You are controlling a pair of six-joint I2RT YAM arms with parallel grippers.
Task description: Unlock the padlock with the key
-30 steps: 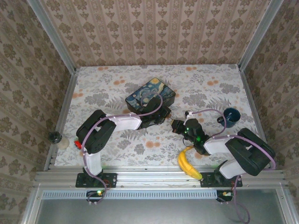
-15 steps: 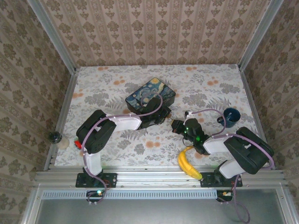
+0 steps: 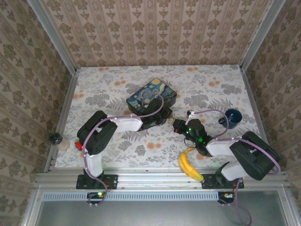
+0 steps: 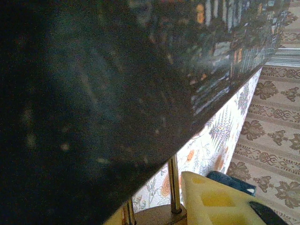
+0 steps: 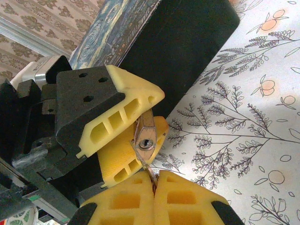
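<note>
Painted box (image 3: 151, 95): lies mid-worktop (image 3: 207, 80), with the padlock at its front edge.
Left pincer (image 5: 150, 123): pinching the padlock (image 5: 144, 138), apparently to steady it with the keyway facing right.
Key (image 5: 150, 174): thin blade meets the padlock; how far it is in cannot be told.
Right pincer (image 5: 154, 181): pressed together on the key, lined up for entry.

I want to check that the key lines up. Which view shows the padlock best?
The right wrist view: the padlock faces the camera keyhole-end on, pinched in the left hand, the key meeting it. The left wrist view shows its shackle and a sliver of brass. In the top view it is too small to tell.
</note>
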